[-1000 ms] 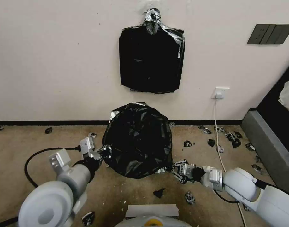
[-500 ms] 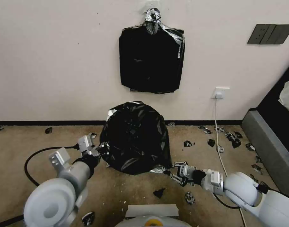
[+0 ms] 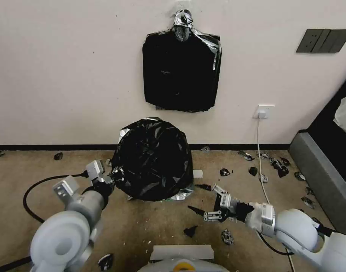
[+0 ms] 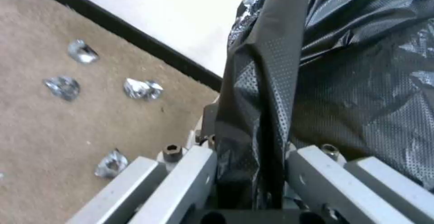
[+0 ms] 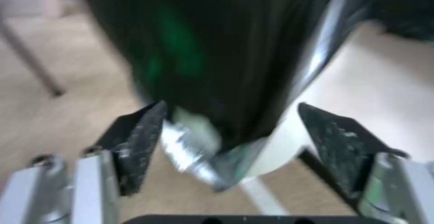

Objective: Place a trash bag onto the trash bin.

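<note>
The trash bag [image 3: 152,158] drapes over the trash bin [image 5: 276,149] by the wall. The left gripper [image 3: 114,175] pinches its left edge; the right gripper [image 3: 203,200], fingers spread, hangs apart (better re-grip the right hem before stretching it down evenly).
</note>
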Available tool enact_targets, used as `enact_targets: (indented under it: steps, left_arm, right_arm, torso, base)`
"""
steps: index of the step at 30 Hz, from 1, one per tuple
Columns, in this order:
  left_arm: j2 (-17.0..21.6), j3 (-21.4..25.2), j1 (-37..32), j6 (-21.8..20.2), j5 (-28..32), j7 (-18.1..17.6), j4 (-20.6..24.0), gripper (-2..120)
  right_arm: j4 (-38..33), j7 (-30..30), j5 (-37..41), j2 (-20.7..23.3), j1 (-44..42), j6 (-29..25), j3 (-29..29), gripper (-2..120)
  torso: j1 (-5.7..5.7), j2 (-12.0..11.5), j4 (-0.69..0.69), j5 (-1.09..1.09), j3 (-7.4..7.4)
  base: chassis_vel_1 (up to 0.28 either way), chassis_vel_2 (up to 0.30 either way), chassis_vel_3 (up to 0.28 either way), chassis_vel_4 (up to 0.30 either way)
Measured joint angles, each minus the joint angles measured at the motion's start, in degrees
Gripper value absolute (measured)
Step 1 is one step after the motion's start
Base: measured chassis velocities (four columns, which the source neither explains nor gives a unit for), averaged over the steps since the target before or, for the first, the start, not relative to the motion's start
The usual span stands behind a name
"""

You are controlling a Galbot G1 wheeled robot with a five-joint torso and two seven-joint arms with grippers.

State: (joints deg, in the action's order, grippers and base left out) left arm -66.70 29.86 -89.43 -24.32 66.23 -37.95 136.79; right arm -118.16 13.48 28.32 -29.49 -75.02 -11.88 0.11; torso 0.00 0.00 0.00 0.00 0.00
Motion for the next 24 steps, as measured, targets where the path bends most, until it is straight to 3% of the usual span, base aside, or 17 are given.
enact_targets:
  steps: [3, 5, 8, 9, 11, 12, 14, 17, 19, 21, 23, 24]
  left_arm:
    - [-0.29, -2.1, 0.53, 1.94, -4.45, 0.2, -1.47, 3]
    - [-0.38, -2.51, 0.64, 2.18, -5.16, 0.23, -1.71, 3]
    - [-0.76, -4.68, 1.01, 3.13, -8.98, 1.01, -2.88, 3]
    - [-0.76, -4.68, 1.01, 3.13, -8.98, 1.01, -2.88, 3]
    - [-1.09, -7.29, 1.33, 3.85, -12.86, 1.7, -3.97, 3]
    - [-1.09, -7.29, 1.33, 3.85, -12.86, 1.7, -3.97, 3]
    - [-1.38, -9.99, 1.84, 4.17, -16.18, 2.03, -4.53, 3]
    - [-1.59, -11.72, 2.13, 4.24, -18.39, 2.25, -4.91, 3]
    - [-1.97, -14.56, 2.45, 4.45, -22.14, 2.39, -5.85, 3]
    - [-2.01, -14.91, 2.48, 4.47, -22.64, 2.39, -5.95, 3]
    - [-2.52, -16.95, 2.37, 4.64, -26.19, 2.4, -6.45, 3]
    - [-2.52, -16.95, 2.37, 4.64, -26.19, 2.4, -6.45, 3]
  right_arm:
    - [-9.26, -9.02, 4.2, 1.86, -5.05, 5.63, 5.81, 62]
    - [-10.89, -11.02, 5.32, 2.08, -5.9, 7.43, 6.84, 61]
    - [-17.91, -21.62, 11.57, 1.57, -6.03, 18.61, 9.32, 47]
    - [-17.91, -21.62, 11.57, 1.57, -6.03, 18.61, 9.32, 47]
    - [-24.15, -29.6, 23.99, 0.08, -0.23, 28.56, 8.03, 35]
    - [-24.15, -29.6, 23.99, 0.08, -0.23, 28.56, 8.03, 35]
    - [-25.71, -32.94, 32.89, -0.66, 5.47, 34.36, 6.03, 24]
    - [-25.87, -33.42, 36.04, -0.96, 8.16, 36.76, 4.68, 17]
    - [-25.86, -36.11, 41.0, -2.06, 11.96, 41.68, 1.23, 4]
    - [-25.82, -36.85, 41.92, -2.43, 12.77, 42.29, 0.41, 2]
    - [-23.12, -44.1, 48.93, -6.86, 21.44, 46.22, -7.16, 0]
    - [-23.12, -44.1, 48.93, -6.86, 21.44, 46.22, -7.16, 0]
  torso:
    - [0.0, 0.0, -0.01, -0.02, 0.0]
    - [0.0, 0.0, -0.01, -0.03, 0.0]
    - [0.0, 0.0, -0.02, -0.01, 0.0]
    - [0.0, 0.0, -0.02, -0.01, 0.0]
    - [0.0, 0.0, -0.01, -0.02, 0.0]
    - [0.0, 0.0, -0.01, -0.02, 0.0]
    - [0.0, 0.0, 0.01, 0.0, 0.0]
    - [0.0, 0.0, 0.0, -0.01, 0.0]
    - [0.0, 0.0, -0.01, -0.01, 0.0]
    - [0.0, 0.0, -0.01, -0.02, 0.0]
    - [0.0, 0.0, -0.02, 0.0, 0.0]
    - [0.0, 0.0, -0.02, 0.0, 0.0]
  base:
    - [0.0, 0.0, 0.0, 0.0]
    - [0.0, 0.0, 0.0, 0.0]
    - [0.0, 0.0, 0.0, 0.0]
    - [0.0, 0.0, 0.0, 0.0]
    - [0.0, 0.0, 0.0, 0.0]
    - [0.0, 0.0, 0.0, 0.0]
    - [0.0, 0.0, 0.0, 0.0]
    - [0.0, 0.0, 0.0, 0.0]
    - [0.0, 0.0, 0.0, 0.0]
    - [0.0, 0.0, 0.0, 0.0]
    - [0.0, 0.0, 0.0, 0.0]
    - [0.0, 0.0, 0.0, 0.0]
